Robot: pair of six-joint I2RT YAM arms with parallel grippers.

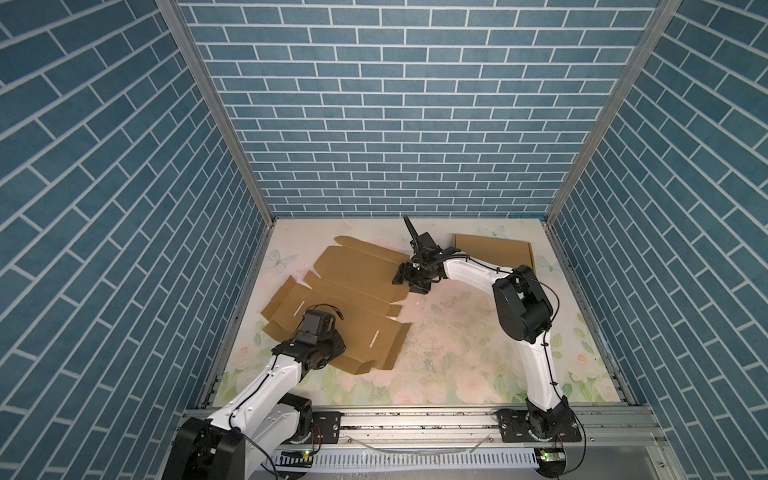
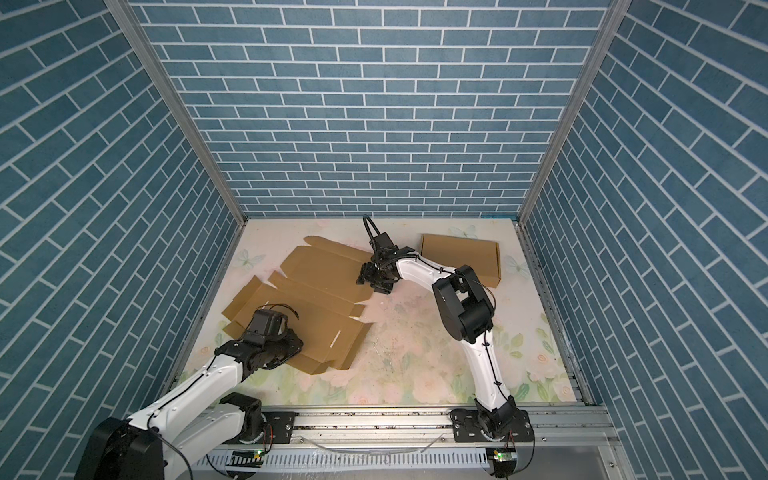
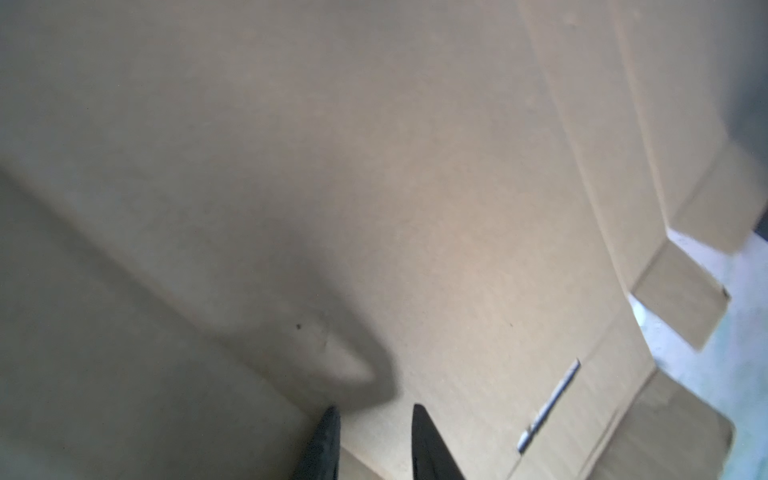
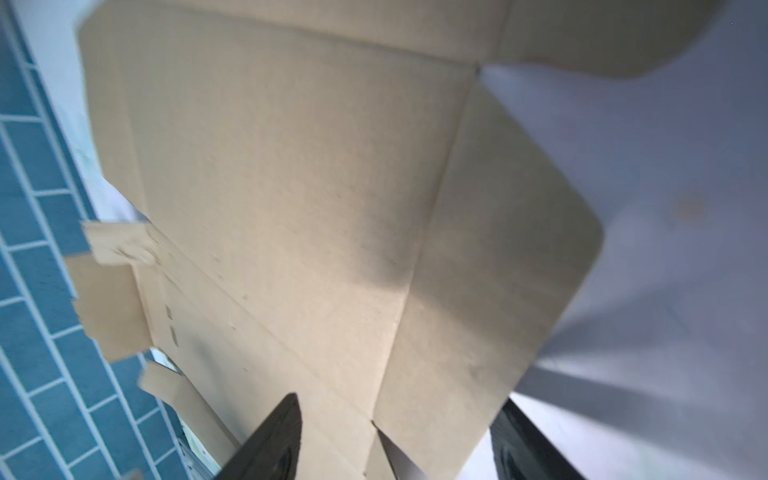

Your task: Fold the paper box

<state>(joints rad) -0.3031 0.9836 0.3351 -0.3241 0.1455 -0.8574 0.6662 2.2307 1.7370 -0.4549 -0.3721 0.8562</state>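
While your left hand (image 3: 374, 409) is working over the near left panel of the paper box (image 1: 353, 286), its fingers are standing narrowly apart, and you cannot tell whether they are pinching the cardboard. The box is lying unfolded, mostly flat, on the left half of the floral worktop (image 1: 457, 357), flaps spread. At its far right edge, your right hand (image 1: 400, 279) is reaching in, released wide, with a rounded flap (image 4: 498, 270) lying between its fingers in the wrist view. Farther right, a second cardboard piece (image 1: 492, 251) is resting near the back corner.
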